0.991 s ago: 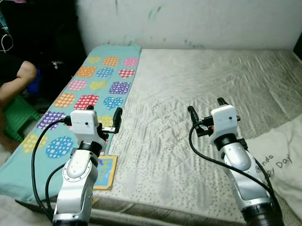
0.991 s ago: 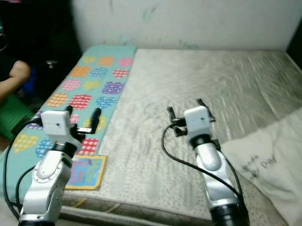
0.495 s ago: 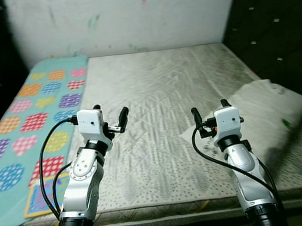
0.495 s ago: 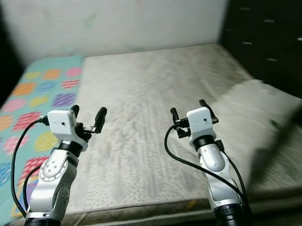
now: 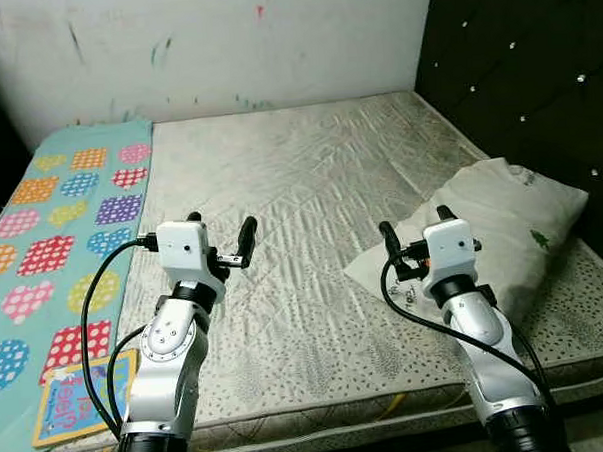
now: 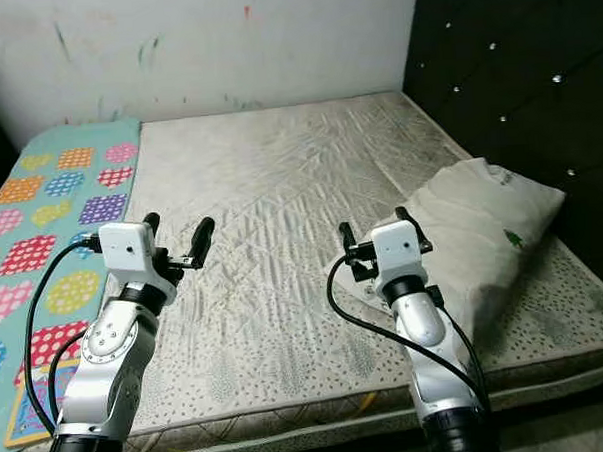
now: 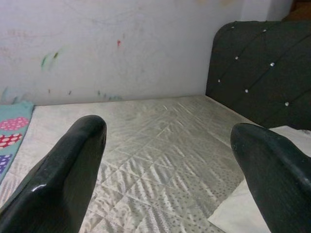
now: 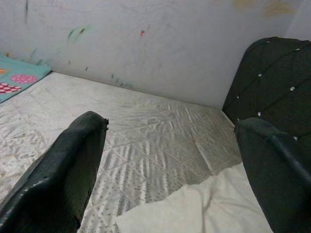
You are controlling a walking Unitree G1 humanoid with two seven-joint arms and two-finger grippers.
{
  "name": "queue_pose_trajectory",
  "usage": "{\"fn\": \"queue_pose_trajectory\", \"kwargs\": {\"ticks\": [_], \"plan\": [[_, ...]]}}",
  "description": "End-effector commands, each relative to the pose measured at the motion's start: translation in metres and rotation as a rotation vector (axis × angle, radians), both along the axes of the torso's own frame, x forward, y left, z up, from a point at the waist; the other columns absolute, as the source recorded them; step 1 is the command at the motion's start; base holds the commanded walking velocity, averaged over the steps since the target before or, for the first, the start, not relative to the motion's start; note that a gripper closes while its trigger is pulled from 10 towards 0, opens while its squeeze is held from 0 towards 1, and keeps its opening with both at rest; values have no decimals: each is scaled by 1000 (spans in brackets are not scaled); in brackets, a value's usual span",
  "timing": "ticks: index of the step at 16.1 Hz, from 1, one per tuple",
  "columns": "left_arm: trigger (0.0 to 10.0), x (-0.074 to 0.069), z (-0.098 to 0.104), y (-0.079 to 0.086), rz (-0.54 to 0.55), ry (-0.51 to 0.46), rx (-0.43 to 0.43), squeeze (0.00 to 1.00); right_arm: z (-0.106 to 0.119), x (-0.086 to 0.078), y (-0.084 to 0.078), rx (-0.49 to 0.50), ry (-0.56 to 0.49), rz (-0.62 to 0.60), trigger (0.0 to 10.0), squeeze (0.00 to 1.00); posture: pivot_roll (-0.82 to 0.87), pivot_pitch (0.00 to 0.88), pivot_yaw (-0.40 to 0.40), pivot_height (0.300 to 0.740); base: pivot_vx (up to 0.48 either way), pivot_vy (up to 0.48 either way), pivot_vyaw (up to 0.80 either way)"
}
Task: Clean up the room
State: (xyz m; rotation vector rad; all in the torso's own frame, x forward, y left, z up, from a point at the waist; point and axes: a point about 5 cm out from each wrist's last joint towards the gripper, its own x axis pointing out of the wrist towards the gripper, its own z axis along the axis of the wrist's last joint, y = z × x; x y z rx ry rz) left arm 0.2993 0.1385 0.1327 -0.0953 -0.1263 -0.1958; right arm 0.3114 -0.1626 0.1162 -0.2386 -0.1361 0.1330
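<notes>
I hold both grippers raised over the grey quilted bed (image 5: 300, 186), left gripper (image 5: 220, 233) and right gripper (image 5: 414, 231) with jaws spread wide and empty. A white rumpled pillow (image 5: 492, 228) lies by the black tufted headboard (image 5: 535, 66); a teal heart-patterned mat (image 5: 61, 216) covers the bed's left edge.

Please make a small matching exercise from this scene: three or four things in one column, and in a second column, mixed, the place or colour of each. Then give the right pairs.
Things
1. pillow
2. blanket
3. book
4. headboard

Places or colours
a. turquoise with coloured hearts, along the robot's left side of the bed
b. black and tufted, at the robot's right
c. white, on the mattress near the right gripper
d. flat on the blanket, at the near left corner of the bed

Right pairs: 1-c, 2-a, 3-d, 4-b
</notes>
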Motion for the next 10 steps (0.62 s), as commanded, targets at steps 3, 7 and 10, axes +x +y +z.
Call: {"fn": "queue_pose_trajectory", "kwargs": {"ticks": [3,7,10], "plan": [[10000,4,4,3,12,-15,16,0,7,6,3,8,-33,3,10000,0,-88,0,62,740,0,-240,0],[10000,4,5,2,10,-20,17,0,8,7,4,12,-42,1,10000,0,-91,0,64,740,0,-243,0],[10000,5,5,2,10,-19,15,0,8,6,3,12,-44,1,10000,0,-93,0,63,740,0,-240,0]]}}
